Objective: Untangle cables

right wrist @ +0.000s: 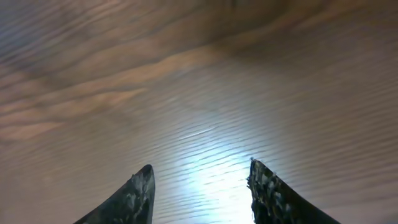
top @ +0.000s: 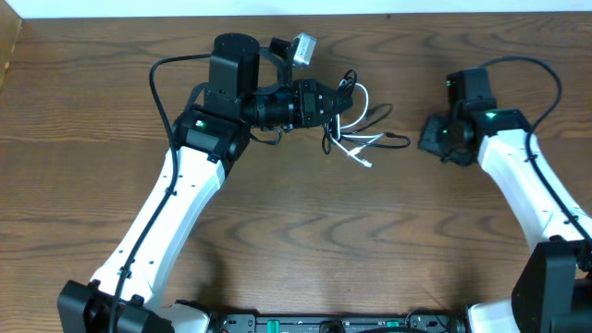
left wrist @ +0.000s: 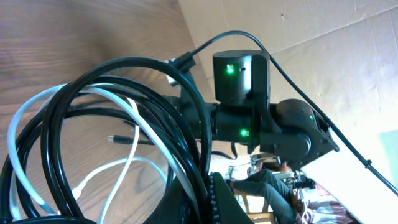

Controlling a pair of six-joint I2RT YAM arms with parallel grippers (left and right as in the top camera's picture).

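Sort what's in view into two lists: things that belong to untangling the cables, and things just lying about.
Belongs to the job:
- black cable, bunched with the white one
- white cable, tangled with it
- left gripper, shut on the bundle
- right gripper, open over bare wood, holding nothing

Just there:
- table
- nothing else loose shows on it

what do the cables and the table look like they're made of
Black cable: likely rubber or plastic sheath, smooth and glossy, since light streaks run along its loops. White cable: similar smooth plastic-looking jacket, duller. Table: wood or wood-look laminate, with visible grain; the glare in the right wrist view suggests a sealed, slightly shiny finish.
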